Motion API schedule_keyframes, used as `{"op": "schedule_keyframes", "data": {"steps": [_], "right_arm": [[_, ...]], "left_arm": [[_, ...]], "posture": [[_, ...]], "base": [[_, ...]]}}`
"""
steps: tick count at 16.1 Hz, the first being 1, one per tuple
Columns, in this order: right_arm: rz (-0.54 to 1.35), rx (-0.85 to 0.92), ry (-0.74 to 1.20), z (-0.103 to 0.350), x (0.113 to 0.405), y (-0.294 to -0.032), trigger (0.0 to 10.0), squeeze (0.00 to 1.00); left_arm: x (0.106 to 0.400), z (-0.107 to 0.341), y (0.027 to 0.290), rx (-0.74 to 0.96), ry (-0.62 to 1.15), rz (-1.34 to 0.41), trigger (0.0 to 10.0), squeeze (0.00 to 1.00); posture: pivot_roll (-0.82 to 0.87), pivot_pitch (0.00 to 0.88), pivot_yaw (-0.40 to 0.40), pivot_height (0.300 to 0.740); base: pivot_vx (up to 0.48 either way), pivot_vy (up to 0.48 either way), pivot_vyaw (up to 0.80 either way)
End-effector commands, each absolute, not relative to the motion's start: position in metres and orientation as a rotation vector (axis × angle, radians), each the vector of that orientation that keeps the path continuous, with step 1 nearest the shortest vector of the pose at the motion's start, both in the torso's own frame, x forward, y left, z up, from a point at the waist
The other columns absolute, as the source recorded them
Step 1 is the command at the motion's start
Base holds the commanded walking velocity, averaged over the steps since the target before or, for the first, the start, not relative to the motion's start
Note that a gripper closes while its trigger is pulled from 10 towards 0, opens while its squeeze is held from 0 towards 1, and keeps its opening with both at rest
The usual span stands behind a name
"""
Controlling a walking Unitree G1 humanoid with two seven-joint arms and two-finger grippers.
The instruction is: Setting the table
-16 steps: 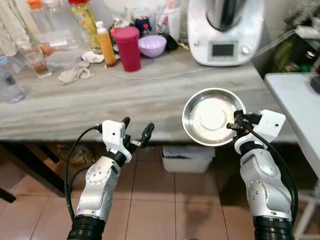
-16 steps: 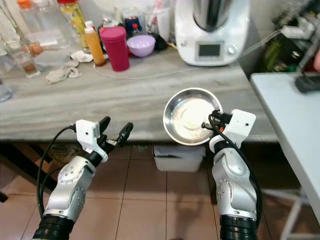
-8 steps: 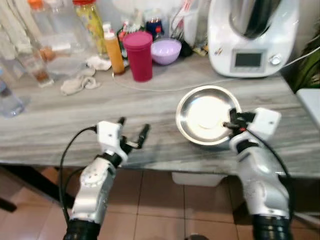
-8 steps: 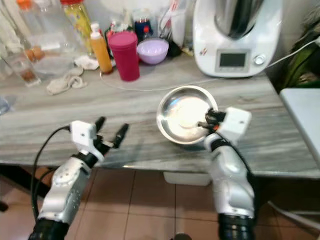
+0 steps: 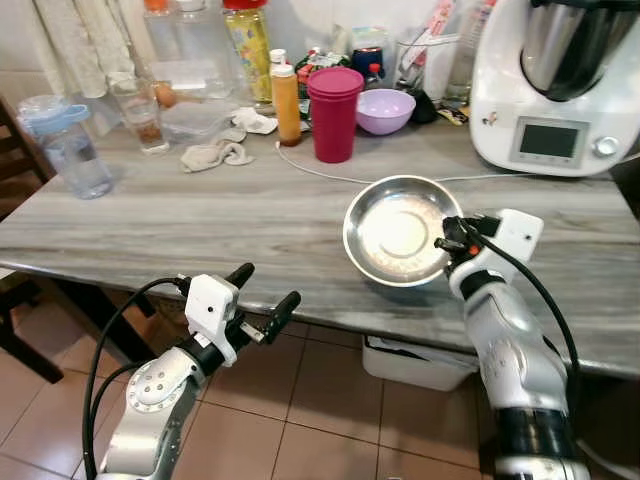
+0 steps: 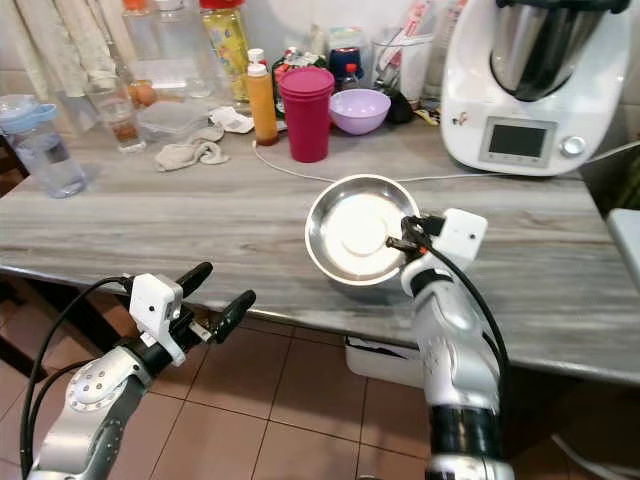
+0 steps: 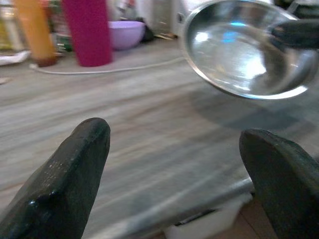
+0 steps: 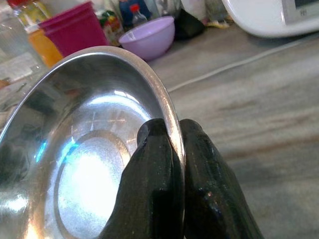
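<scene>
Steel bowl [image 5: 398,230], pinched by its rim in the right gripper [image 5: 452,240], is now hovering over the grey table [image 5: 200,220] instead of floor; placement looks near. Left gripper [image 5: 262,300] is hanging spread, empty.

Steel bowl [image 5: 398,230] above table [image 5: 200,225], cup [image 5: 334,113] behind

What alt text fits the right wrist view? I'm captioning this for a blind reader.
The right gripper's two black fingers pinch the rim of a shiny round steel bowl held above a grey wood-grain table. Behind stand a lilac plastic bowl and a magenta plastic tumbler.
</scene>
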State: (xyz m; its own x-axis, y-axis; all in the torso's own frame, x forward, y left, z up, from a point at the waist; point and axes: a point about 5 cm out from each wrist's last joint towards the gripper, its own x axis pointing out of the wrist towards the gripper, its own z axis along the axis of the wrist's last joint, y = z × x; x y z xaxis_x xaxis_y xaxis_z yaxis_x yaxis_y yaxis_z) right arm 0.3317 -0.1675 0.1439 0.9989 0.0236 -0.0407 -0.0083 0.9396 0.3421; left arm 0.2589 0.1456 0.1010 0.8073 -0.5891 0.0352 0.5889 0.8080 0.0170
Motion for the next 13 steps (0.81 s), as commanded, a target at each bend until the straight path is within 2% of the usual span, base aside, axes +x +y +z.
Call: {"op": "schedule_keyframes", "data": {"steps": [1,6,9,11,13], "right_arm": [[0.032,0.392,0.054,0.146,0.337,-0.165,10.0,0.00],[-0.016,0.400,0.142,0.138,0.356,-0.155,10.0,0.00],[-0.006,0.386,0.222,0.134,0.368,-0.138,10.0,0.00],[0.114,0.394,0.146,0.139,0.369,-0.127,10.0,0.00],[0.134,0.315,0.151,0.135,0.366,-0.121,10.0,0.00]], "left_arm": [[0.258,0.106,0.143,0.028,-0.045,-0.659,10.0,0.00],[0.256,0.106,0.139,0.009,-0.037,-0.695,10.0,0.00],[0.255,0.105,0.137,0.009,-0.028,-0.703,10.0,0.00],[0.255,0.104,0.138,0.010,-0.026,-0.698,10.0,0.00],[0.255,0.103,0.139,0.009,-0.024,-0.692,10.0,0.00]], "posture": [[-0.20,0.084,0.051,0.740],[-0.20,0.089,0.053,0.740],[-0.19,0.089,0.051,0.740],[-0.19,0.088,0.049,0.740],[-0.19,0.087,0.049,0.740]], "base": [[0.000,0.000,0.00],[0.000,0.000,0.00],[0.000,0.000,0.00],[0.000,0.000,0.00],[0.000,0.000,0.00]]}}
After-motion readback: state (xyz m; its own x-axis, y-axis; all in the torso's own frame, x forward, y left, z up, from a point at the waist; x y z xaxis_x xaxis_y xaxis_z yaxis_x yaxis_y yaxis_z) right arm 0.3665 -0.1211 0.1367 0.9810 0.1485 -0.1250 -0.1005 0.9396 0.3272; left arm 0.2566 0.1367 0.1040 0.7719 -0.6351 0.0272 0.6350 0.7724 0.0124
